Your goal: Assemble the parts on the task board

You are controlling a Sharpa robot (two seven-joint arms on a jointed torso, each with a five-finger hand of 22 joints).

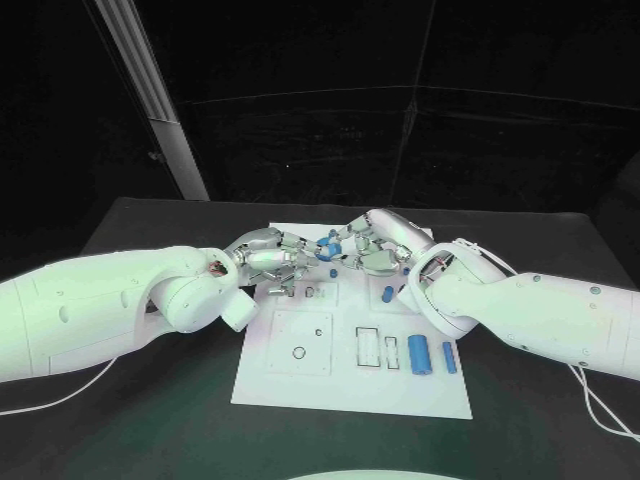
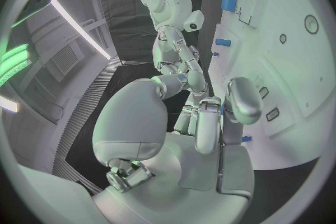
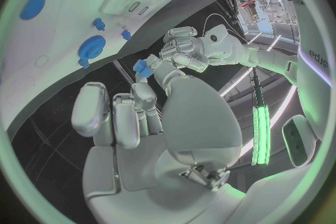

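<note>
The black table [image 1: 162, 215] carried the white task board [image 1: 352, 385] at its middle, long side running from the near edge toward the far edge. Both white arms reached in over the board's far end, where the two hands met close together.

The left hand [image 1: 267, 255] sat above the far left corner of the board, fingers curled inward toward the right hand. Whether it gripped anything could not be told from any view.

The right hand [image 1: 374, 247] sat above the far right part of the board, its fingers closed around a small blue part [image 1: 327, 245] held between the two hands. The right wrist view showed that blue piece [image 3: 142, 66] at the fingertips, just beside the left hand's fingers.

On the board's near right portion, a larger blue cylinder [image 1: 418, 354] lay beside a slimmer blue pin [image 1: 449, 356], the two near but apart, both lengthwise toward the far edge. A further small blue piece [image 1: 388, 295] lay nearer the right edge, close under the right wrist. A blue gear-shaped part [image 3: 91, 47] rested on the board in the right wrist view.
</note>
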